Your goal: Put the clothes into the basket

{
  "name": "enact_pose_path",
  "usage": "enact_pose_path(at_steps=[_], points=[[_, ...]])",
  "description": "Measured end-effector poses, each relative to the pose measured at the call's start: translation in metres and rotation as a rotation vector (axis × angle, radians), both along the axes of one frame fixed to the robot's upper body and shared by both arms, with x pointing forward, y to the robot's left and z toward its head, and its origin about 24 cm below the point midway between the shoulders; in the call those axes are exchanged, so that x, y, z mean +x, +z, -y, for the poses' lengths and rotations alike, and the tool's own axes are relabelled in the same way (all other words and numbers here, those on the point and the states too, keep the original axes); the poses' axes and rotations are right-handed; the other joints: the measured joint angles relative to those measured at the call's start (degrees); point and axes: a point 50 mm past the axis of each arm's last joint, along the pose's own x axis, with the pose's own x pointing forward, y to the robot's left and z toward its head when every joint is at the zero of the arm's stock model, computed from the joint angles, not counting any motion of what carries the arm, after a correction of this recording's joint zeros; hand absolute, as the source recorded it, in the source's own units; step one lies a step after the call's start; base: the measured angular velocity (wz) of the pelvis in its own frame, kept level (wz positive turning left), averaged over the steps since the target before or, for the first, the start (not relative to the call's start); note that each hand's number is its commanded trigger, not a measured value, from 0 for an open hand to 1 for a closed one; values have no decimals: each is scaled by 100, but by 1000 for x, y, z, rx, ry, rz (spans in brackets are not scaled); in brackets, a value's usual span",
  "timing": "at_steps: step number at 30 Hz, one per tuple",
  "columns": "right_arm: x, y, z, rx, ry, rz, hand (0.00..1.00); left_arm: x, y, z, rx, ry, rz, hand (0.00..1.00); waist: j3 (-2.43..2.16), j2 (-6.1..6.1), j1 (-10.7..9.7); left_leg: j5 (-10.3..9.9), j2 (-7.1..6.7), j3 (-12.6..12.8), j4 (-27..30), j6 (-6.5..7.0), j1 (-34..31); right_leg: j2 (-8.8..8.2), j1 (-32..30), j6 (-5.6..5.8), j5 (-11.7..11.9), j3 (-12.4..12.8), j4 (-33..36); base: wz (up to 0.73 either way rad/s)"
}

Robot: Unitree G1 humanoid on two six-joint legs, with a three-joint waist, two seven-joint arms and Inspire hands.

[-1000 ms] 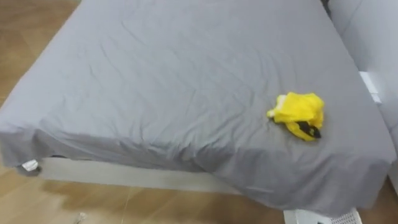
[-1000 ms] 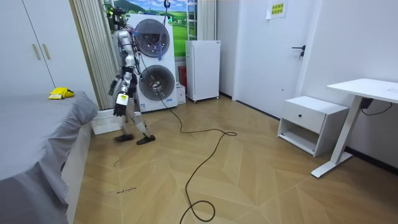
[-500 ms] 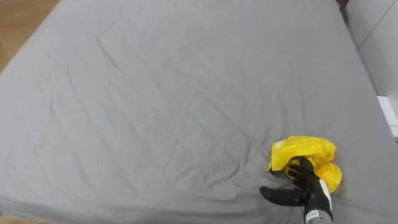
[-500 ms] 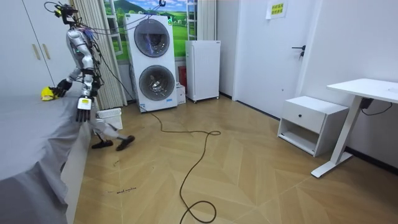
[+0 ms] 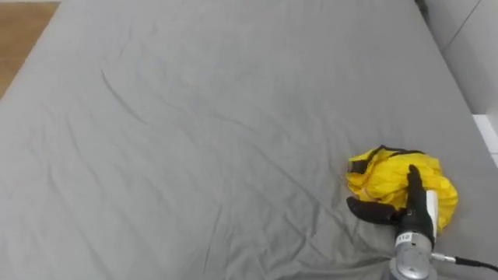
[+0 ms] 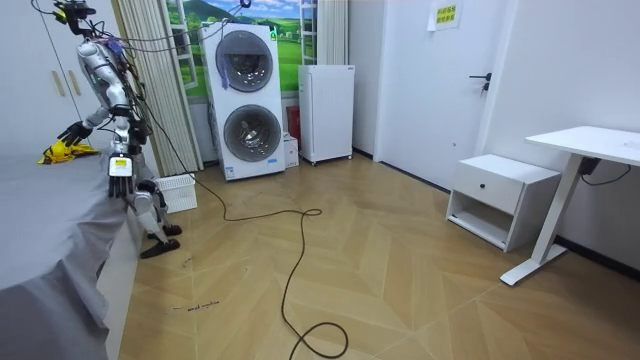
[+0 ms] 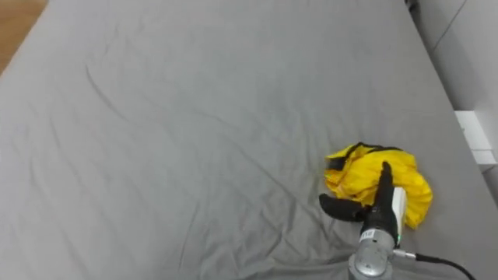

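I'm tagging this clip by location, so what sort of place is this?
Most likely a bedroom with a laundry corner: a bed under a grey sheet, two stacked front-loading machines by the wall, and a white desk.

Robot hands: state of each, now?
Right robot hand: open, straight fingers resting on the yellow garment.
Left robot hand: cannot be told; it hangs at the robot's side.

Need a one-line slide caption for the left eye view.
Right hand rests open on the yellow garment lying on the grey bed.

Yellow garment (image 5: 377, 175): soft crumpled cloth. Bed sheet (image 5: 194, 132): matt grey cloth, creased. Floor (image 6: 420, 290): glossy wood.
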Motion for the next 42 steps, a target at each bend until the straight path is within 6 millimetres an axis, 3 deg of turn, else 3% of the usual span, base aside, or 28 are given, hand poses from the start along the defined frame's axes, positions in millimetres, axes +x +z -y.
enact_pose_path(at_steps=[11, 14, 23, 24, 25, 27, 30, 36, 42], points=[[10, 13, 16, -87, -65, 39, 0, 4, -4, 2, -31, -3, -64, 0, 39, 43, -16, 11, -54, -89, -76, 5, -163, -16, -119, 42, -15, -30, -99, 4], [8, 11, 22, -107, -71, 14, 0, 7, -5, 3, -47, -9, -67, 0, 55, 74, 4, 12, -60, -97, -79, 6, -163, -20, -109, 42, -15, -56, -107, 4], [-8, -11, 32, -126, -101, -134, 0, 15, -3, 3, -50, -19, -51, 0, 46, 89, 13, 36, -71, -97, -70, 19, -159, -45, -100, 55, -26, -100, -90, 1], [-11, -15, 33, -130, -103, -161, 56, 17, -3, 2, -48, -21, -43, 0, 45, 85, 21, 36, -72, -98, -58, 19, -178, -50, -105, 57, -26, -119, -90, 6], [-13, -17, 33, -132, -103, -175, 100, 18, -2, 2, -47, -21, -39, 0, 44, 88, 16, 36, -72, -99, -36, 19, -205, -55, -104, 57, -26, -154, -99, 21], [-22, -27, 38, -143, -118, -251, 100, 24, 0, -3, -34, -40, -26, 0, 34, 82, -42, 44, -68, -93, 24, 33, -337, -66, -161, 58, -25, -257, -148, 27], [-31, -32, 50, -167, -133, -318, 100, 25, 1, -7, -27, -44, -23, 0, 18, 102, 29, 63, -67, -74, 12, 47, -414, -70, -193, 61, -10, -312, -169, 11], [-31, -28, 71, -229, -140, -377, 100, 26, 2, -12, -14, -48, -24, 0, 14, 108, 44, 67, -71, -90, -4, 43, -495, -67, -262, 61, -7, -341, -171, 2], [-27, -27, 74, -217, -123, -412, 100, 34, 4, -14, -9, -60, -14, 0, 31, 83, 65, 71, -72, -140, 21, 39, -740, -67, -479, 53, -2, -392, -161, 3]])
